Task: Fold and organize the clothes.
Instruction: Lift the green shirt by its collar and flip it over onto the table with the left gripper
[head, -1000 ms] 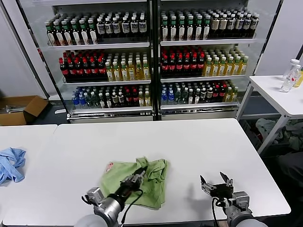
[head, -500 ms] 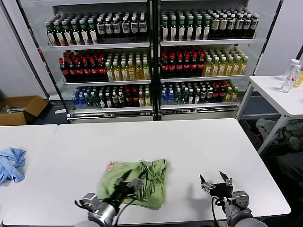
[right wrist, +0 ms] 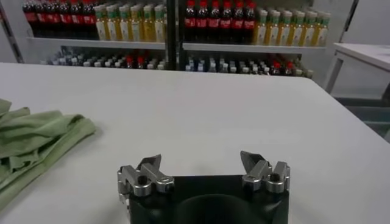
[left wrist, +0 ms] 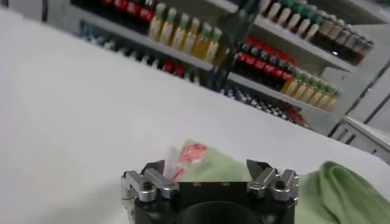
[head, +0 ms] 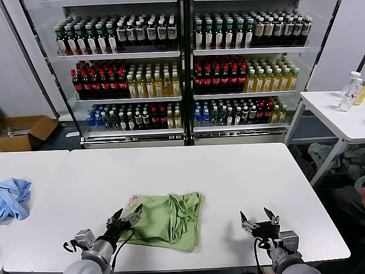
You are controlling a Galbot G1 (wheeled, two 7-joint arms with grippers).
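The light green polo shirt (head: 166, 220) lies folded in a rough rectangle on the white table (head: 228, 171), its red-and-white chest print (head: 132, 200) showing at its left corner. It also shows in the left wrist view (left wrist: 244, 176) and the right wrist view (right wrist: 33, 143). My left gripper (head: 125, 217) is open and empty, just off the shirt's left front edge. My right gripper (head: 258, 220) is open and empty, low over the table to the right of the shirt.
A light blue cloth (head: 14, 197) lies on the adjoining table at far left. Drink coolers (head: 182, 68) stand behind the table. A side table (head: 336, 114) with bottles is at the right. A cardboard box (head: 23, 131) sits on the floor at left.
My left gripper has let go of the shirt and drawn back left and toward me, off the cloth. The shirt now lies flatter. The right gripper has not moved.
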